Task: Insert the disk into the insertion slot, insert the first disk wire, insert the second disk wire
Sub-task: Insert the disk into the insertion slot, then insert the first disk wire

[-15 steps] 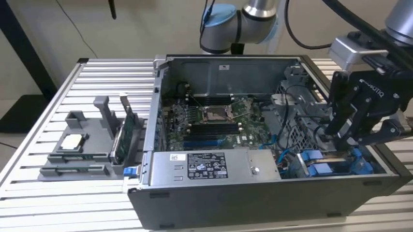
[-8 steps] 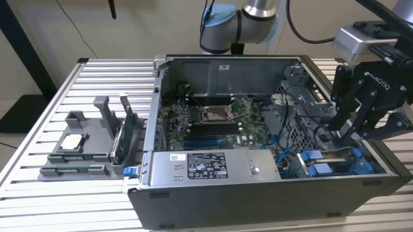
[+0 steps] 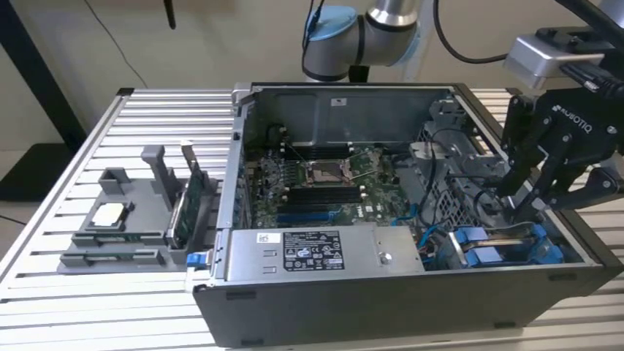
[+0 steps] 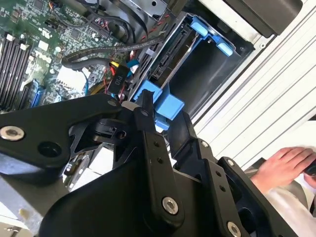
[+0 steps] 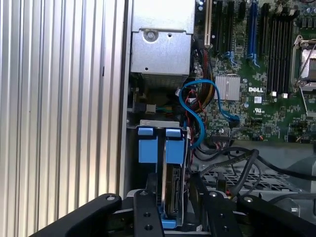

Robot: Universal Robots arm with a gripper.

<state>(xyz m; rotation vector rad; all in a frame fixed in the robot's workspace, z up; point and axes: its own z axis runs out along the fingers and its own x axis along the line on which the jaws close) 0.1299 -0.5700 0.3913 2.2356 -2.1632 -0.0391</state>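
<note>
The disk (image 5: 173, 190), a silver drive in a blue carrier frame, stands on edge in the insertion slot (image 5: 237, 178), the dark perforated cage at the case's corner on the exterior view's right. In the second wrist view the disk (image 4: 170, 52) shows its connector edge beside an empty dark bay of the insertion slot (image 4: 210, 74). My black gripper (image 5: 175, 200) is above the carrier's near end, part open over the disk's blue tab. That tab sits below the fingertips of my gripper (image 4: 163, 106). In the exterior view the gripper (image 3: 531, 205) hangs over the blue carriers (image 3: 497, 252).
A loose blue cable (image 5: 197, 106) and black cables (image 5: 237, 158) lie next to the cage. The grey power-supply box (image 3: 312, 252) and the motherboard (image 3: 322, 183) take up the case. A grey fixture (image 3: 127, 219) stands on the slatted table (image 3: 98, 307). A person's hand (image 4: 284, 165) rests outside the case.
</note>
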